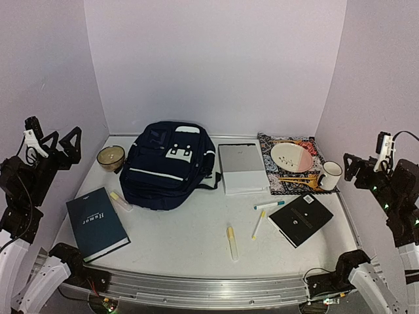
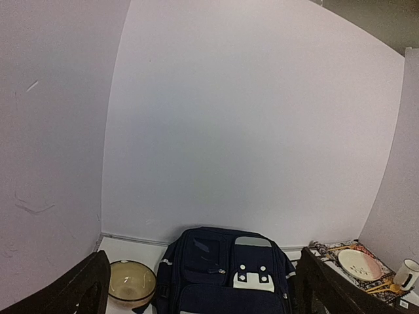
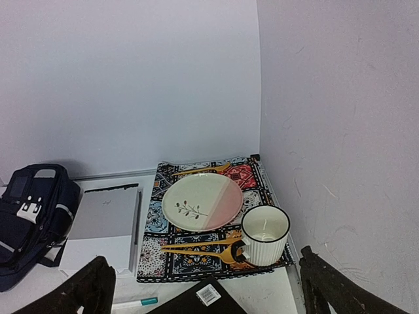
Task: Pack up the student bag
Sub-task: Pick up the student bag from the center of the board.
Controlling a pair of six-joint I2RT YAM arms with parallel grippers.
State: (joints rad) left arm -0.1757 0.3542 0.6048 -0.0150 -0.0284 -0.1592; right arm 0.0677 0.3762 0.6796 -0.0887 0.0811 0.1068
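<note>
The student bag, navy with white trim and white buckle patches, lies flat at the back middle of the table with its front facing up. It also shows in the left wrist view and at the left edge of the right wrist view. My left gripper hangs open high at the left wall, well short of the bag, with nothing between its fingers. My right gripper is open too, raised at the right wall above the mug, its fingers wide apart and empty.
A dark blue book lies front left and a black notebook front right. A grey laptop sits right of the bag. Markers and pens lie loose. A bowl, plate and mug stand at the back.
</note>
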